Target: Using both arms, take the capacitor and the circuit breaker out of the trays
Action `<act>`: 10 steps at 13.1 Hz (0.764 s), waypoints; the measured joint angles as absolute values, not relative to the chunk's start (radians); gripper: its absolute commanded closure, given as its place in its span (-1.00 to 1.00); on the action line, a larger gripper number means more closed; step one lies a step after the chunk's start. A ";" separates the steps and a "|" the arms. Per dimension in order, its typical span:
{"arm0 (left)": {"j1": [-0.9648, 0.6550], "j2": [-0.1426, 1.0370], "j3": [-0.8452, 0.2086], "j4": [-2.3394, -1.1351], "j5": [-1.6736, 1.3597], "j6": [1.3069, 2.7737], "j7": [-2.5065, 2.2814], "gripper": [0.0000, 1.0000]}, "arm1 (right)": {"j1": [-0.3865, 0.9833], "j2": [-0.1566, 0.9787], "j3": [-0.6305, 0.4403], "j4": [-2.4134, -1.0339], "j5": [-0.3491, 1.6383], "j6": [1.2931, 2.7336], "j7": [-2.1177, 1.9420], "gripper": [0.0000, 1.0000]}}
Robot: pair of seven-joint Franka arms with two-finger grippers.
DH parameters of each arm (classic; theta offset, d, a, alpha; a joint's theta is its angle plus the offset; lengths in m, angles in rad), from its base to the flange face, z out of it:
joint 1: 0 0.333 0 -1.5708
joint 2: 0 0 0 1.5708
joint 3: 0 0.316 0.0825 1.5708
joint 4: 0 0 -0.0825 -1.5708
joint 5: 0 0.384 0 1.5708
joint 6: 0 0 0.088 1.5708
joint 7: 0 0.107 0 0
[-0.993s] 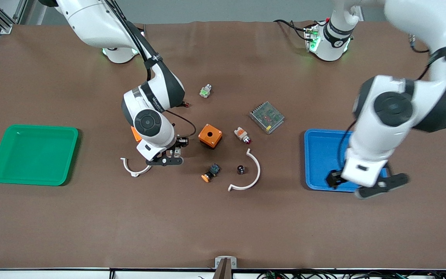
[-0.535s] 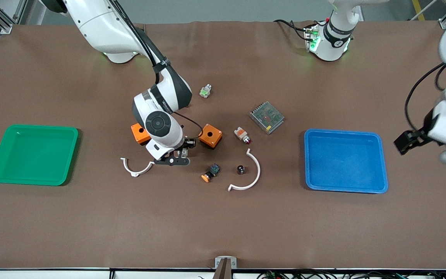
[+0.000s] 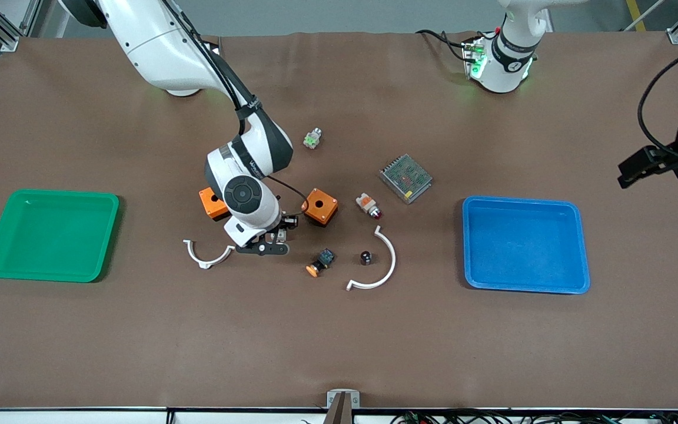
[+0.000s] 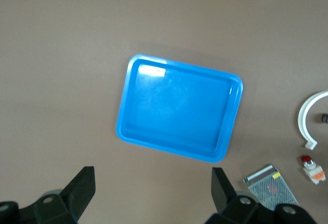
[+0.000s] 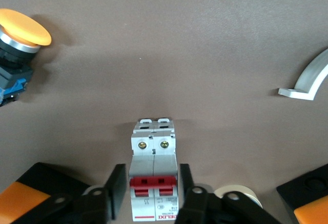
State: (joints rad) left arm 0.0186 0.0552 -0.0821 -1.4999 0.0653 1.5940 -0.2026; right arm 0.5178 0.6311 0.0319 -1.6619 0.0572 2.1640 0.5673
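Since a second ago the left arm has swung up and away from the blue tray (image 3: pixel 525 245) toward its own end of the table, while the right arm has shifted slightly toward the table's middle and stays low over the surface. Both trays, the blue one and the green tray (image 3: pixel 50 234), now lie with nothing in them, so the emptying looks all but finished. The capacitor (image 3: pixel 366 257) stands on the brown table (image 3: pixel 339 341) near its middle, just inside the curve of a white arc-shaped clip (image 3: pixel 377 265) and well apart from the blue tray. The circuit breaker (image 5: pixel 154 183) lies on the table between the fingers of the right gripper (image 3: pixel 263 241), with an orange box (image 3: pixel 319 206) on one side of the gripper and another orange box (image 3: pixel 213 204) on the other. In the right wrist view narrow gaps show between the fingers and the block's sides, so I judge the jaws to be just parting and the breaker resting on the cloth, no longer clamped. The left gripper (image 4: pixel 151 193) hangs high over the table near the left arm's end, fingers spread wide with nothing between them. What seems left is for the right arm to let go fully, lift clear of the breaker, and draw back
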 measured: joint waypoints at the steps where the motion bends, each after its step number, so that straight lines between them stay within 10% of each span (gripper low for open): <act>1: -0.003 0.032 -0.055 -1.526 0.060 1.594 -0.199 -1.00 | 0.518 0.622 0.031 -1.654 0.057 2.129 0.578 -0.99; 10: -0.021 -0.027 -0.096 -1.562 0.049 1.521 -0.178 -1.00 | 0.380 0.094 0.009 -1.773 0.057 1.694 0.435 -0.99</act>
State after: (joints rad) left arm -0.0212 -0.0274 -0.0960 -1.5624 0.0491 1.5209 -0.1779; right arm 0.3803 0.0935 0.0087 -1.7732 0.0573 1.6938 0.4354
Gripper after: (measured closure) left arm 0.000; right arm 0.000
